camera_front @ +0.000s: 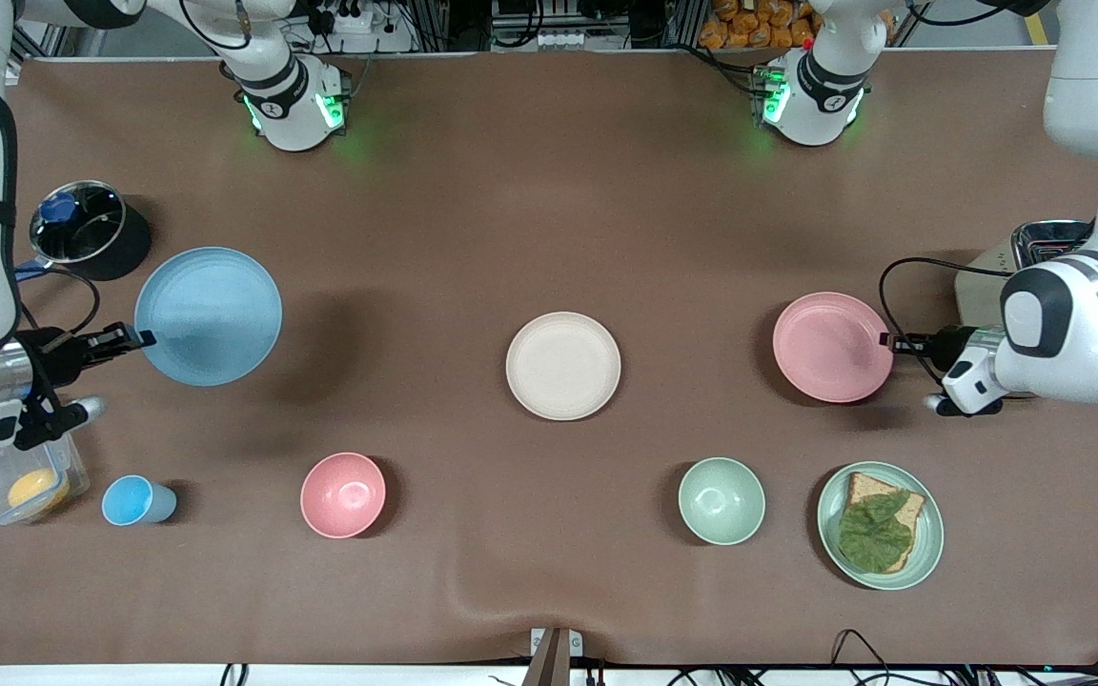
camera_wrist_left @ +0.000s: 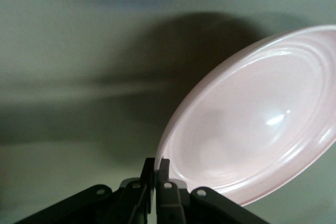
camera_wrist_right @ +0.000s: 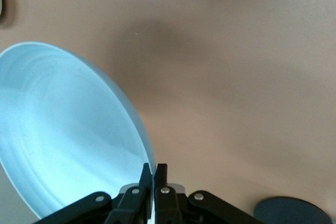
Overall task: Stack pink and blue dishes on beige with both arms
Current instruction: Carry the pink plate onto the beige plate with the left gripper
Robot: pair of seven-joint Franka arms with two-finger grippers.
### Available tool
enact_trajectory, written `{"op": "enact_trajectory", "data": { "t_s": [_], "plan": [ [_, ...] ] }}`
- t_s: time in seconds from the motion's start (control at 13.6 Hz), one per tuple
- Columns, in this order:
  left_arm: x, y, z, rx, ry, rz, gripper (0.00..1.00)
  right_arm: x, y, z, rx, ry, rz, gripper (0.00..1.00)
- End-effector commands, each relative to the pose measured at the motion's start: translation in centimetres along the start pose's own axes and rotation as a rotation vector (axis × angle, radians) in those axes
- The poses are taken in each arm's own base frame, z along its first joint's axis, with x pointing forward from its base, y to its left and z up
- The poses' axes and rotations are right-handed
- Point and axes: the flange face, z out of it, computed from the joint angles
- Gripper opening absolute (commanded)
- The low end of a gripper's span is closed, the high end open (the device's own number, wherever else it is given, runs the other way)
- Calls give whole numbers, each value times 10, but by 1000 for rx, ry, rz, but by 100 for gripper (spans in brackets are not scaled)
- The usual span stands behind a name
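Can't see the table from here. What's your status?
Left gripper shut on pink plate, lifted. Right gripper shut on blue plate, lifted. Beige plate bare at table's middle. Nothing in between.

You have the beige plate (camera_front: 562, 366) mid-bench, between two lifted plates — the blue plate (camera_front: 208, 315) in the right pincer (camera_front: 137, 337) toward the right arm's end, the pink plate (camera_front: 832, 346) in the left pincer (camera_front: 892, 343) toward the left arm's end

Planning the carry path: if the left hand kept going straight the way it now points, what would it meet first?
The left hand, shut on the lifted pink plate, points toward the beige plate. That likely comes first, though it may pass above.
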Motion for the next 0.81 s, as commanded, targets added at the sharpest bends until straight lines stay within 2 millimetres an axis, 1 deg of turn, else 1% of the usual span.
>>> {"op": "enact_trajectory", "data": {
  "t_s": [0.0, 0.22, 0.29, 0.37, 0.44, 0.51, 0.59, 0.66, 0.73],
  "plan": [
    [1, 10, -32, -2, 5, 24, 0, -20, -16, -21, -39, -14, 21, 0],
    [-1, 12, -62, 24, 8, 39, 0, -21, -18, -20, -36, -25, 23, 0],
    [-2, 13, -69, 38, 11, 44, 0, -21, -18, -19, -35, -26, 25, 0],
    [-3, 16, -74, 41, 12, 49, 0, -21, -18, -20, -35, -26, 26, 0],
    [-6, 24, -82, 47, 22, 53, 0, -22, -17, -20, -37, -27, 28, 0],
    [-6, 44, -87, 48, 31, 78, 0, -21, -17, -20, -37, -27, 27, 0],
    [-7, 74, -92, 52, 44, 98, 0, -21, -17, -20, -37, -27, 27, 0],
    [-9, 100, -93, 52, 49, 70, 0, -22, -17, -20, -36, -26, 28, 0],
    [-10, 142, -91, 54, 51, 46, 0, -22, -17, -20, -36, -26, 28, 0]
  ]
}}
